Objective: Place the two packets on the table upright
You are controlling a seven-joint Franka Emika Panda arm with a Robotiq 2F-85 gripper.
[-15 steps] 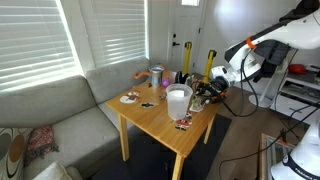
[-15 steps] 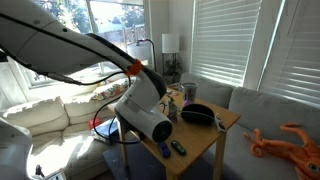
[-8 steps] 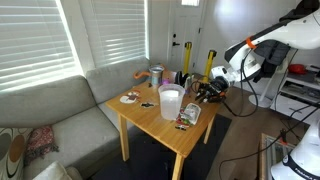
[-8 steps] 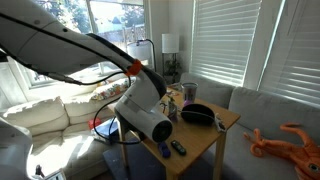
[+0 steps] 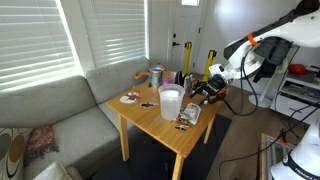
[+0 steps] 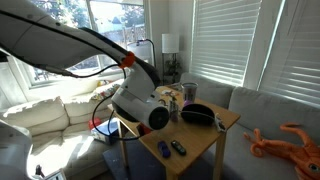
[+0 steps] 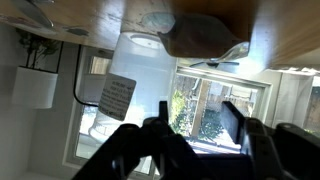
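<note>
One packet (image 5: 187, 116) lies flat on the light-wood table (image 5: 150, 120), near the edge by the arm and just beside the white cup (image 5: 171, 101). In an exterior view two small dark toy cars (image 6: 171, 149) lie close together at the near corner of the table (image 6: 205, 140). The wrist view is upside down: a packet (image 7: 205, 36) shows against the wooden top (image 7: 290, 30), beyond the fingers. My gripper (image 5: 206, 90) hovers off that table edge, a little above the top. It is open (image 7: 197, 125), with only the window showing between its fingers.
At the table's far side stand a grey tin (image 5: 156, 75) and a round object (image 5: 129, 97), with two tall yellow posts on the floor beyond. A black glasses case (image 6: 197, 115) sits mid-table. The grey sofa (image 5: 60, 115) borders the table. The arm's bulk (image 6: 140, 105) hides part of the table.
The jaws opened further. The cup and the packet beside it shifted a little between the oldest frame and the middle one. The gripper has since barely moved.
</note>
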